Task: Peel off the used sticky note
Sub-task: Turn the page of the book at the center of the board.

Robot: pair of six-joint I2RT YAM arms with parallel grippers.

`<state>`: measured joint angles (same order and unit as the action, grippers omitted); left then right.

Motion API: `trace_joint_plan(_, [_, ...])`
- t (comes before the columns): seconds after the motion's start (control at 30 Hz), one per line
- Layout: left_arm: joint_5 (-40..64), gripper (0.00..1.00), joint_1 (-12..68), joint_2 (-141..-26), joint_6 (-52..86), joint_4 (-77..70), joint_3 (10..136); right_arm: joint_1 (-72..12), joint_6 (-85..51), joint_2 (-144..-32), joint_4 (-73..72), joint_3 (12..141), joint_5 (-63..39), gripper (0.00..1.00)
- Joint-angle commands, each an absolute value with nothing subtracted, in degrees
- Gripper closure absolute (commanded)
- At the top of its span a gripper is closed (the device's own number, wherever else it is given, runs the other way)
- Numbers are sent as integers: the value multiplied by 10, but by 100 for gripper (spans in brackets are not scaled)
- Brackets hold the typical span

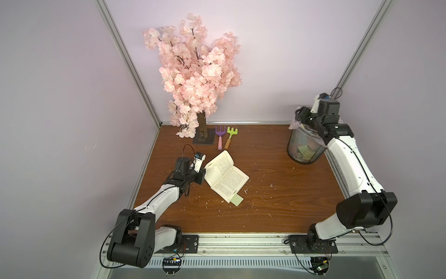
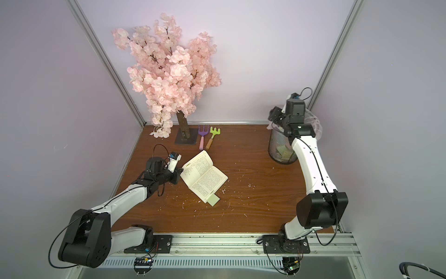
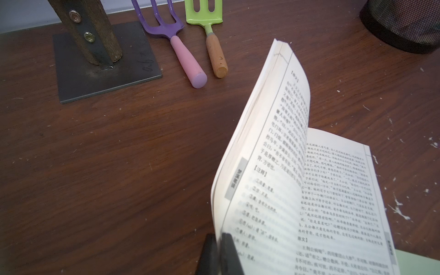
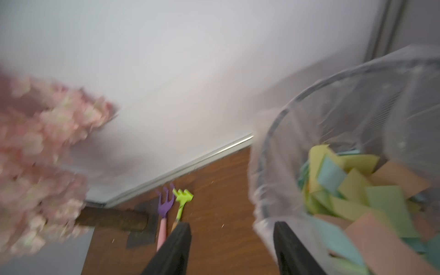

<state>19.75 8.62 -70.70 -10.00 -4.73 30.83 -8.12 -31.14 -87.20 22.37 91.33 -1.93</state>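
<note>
Nearest, a rail (image 1: 241,244) along the worktop's (image 1: 277,193) near edge carries both arm bases. Beyond it, around the middle of the worktop and somewhat left, the green sticky note (image 1: 236,200) pokes out from under the near corner of an open book (image 1: 226,176) and lies flat on the wood; the left wrist view shows a corner of it (image 3: 419,262) past the right-hand page. The left end effector (image 3: 219,238) is closed tight on the outer edge of the book's left page, which stands curved up off the worktop. At the far edge, a purple fork (image 1: 219,136) and a green rake (image 1: 231,137) lie side by side just beside the base plate of a pink blossom tree (image 1: 193,72). In the far right corner stands a mesh bin (image 1: 304,149) with coloured notes (image 4: 352,185) inside. The right end effector (image 4: 232,225) hangs by the bin's rim, jaws apart with nothing between them.
</note>
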Motion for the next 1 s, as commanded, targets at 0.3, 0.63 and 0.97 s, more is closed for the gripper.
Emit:
trace_joint_plan(0.3, [176,98,95,-688,-111,-36,300,-423,-530,-792,-135,469,-94,38])
trace_joint_plan(0.63, [133,98,95,-690,-100,-43,301,-549,-655,-924,-361,391,-161,33])
trace_joint_plan(0.97, [115,98,92,-678,-96,-41,294,-551,-668,-996,-369,421,-153,33])
